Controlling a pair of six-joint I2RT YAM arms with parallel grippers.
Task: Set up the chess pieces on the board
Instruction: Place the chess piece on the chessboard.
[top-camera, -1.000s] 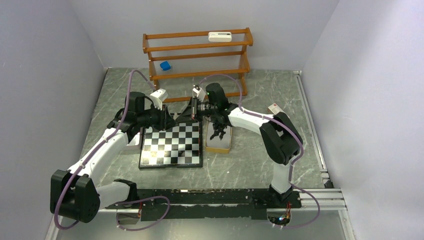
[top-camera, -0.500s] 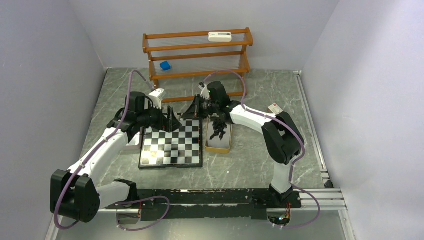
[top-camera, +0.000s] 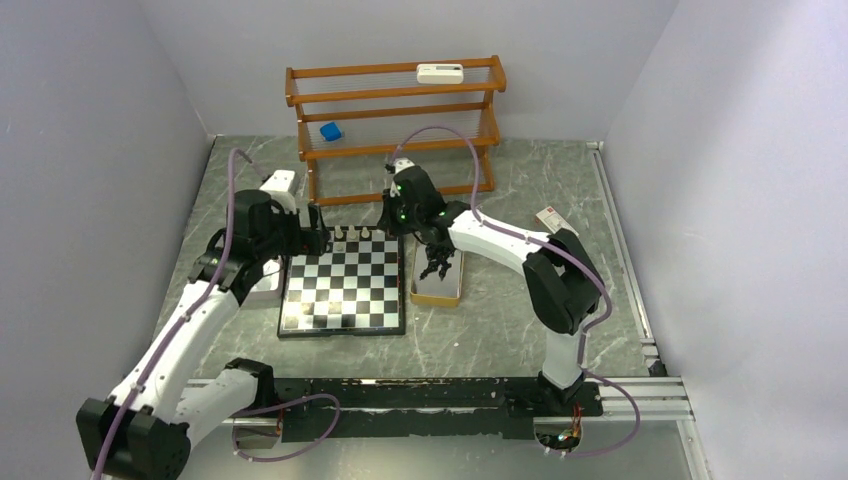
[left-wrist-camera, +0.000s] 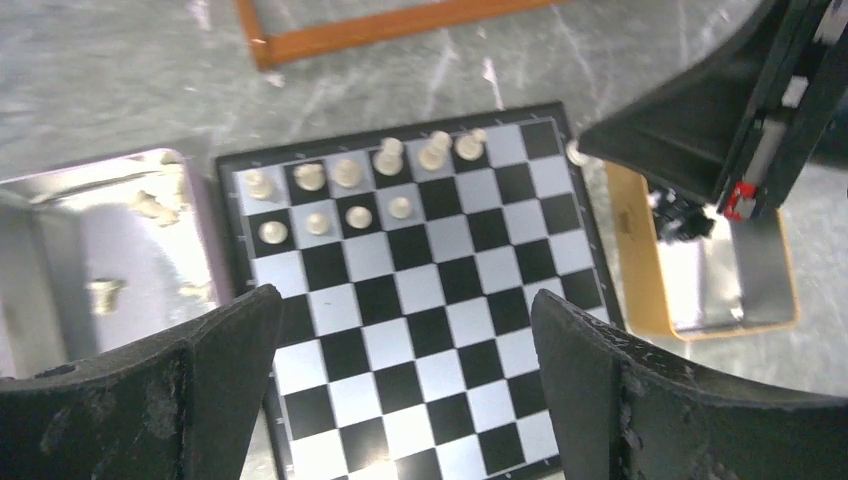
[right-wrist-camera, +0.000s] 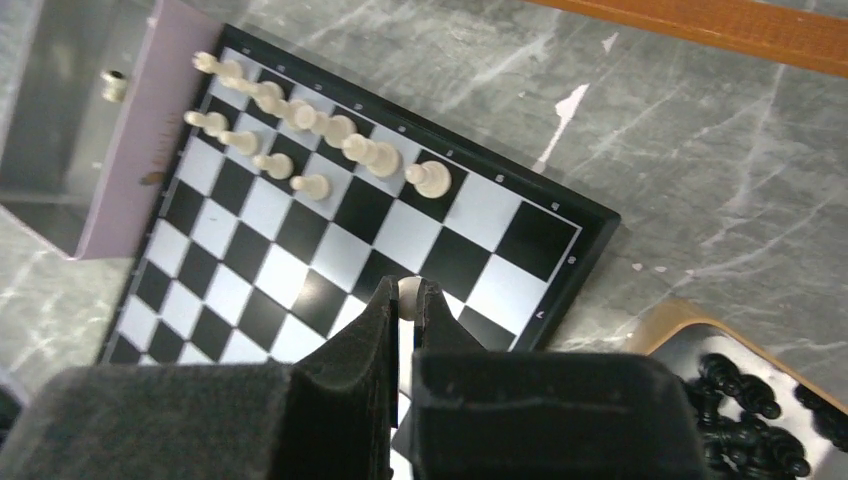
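The board (top-camera: 345, 295) lies between my arms. Several whitish-cream chess pieces (left-wrist-camera: 345, 172) stand in its two far rows, towards the left. My left gripper (left-wrist-camera: 405, 305) hangs open above the board's far left corner with nothing between its fingers (left-wrist-camera: 215, 380). My right gripper (right-wrist-camera: 408, 298) is shut on a small cream piece (right-wrist-camera: 408, 290) and hovers over the board's far right corner (top-camera: 388, 214). The black pieces (right-wrist-camera: 745, 405) lie heaped in a yellow-rimmed tray (top-camera: 437, 297) right of the board.
A silver tray (left-wrist-camera: 60, 250) with a few loose cream pieces touches the board's left side. A wooden shelf rack (top-camera: 395, 100) stands behind the board with a blue block (top-camera: 330, 131) and a white device (top-camera: 440, 72) on it.
My left gripper has opened and drawn back to the left, away from the right gripper. The right gripper stays shut on its cream piece and has shifted slightly towards the rack.
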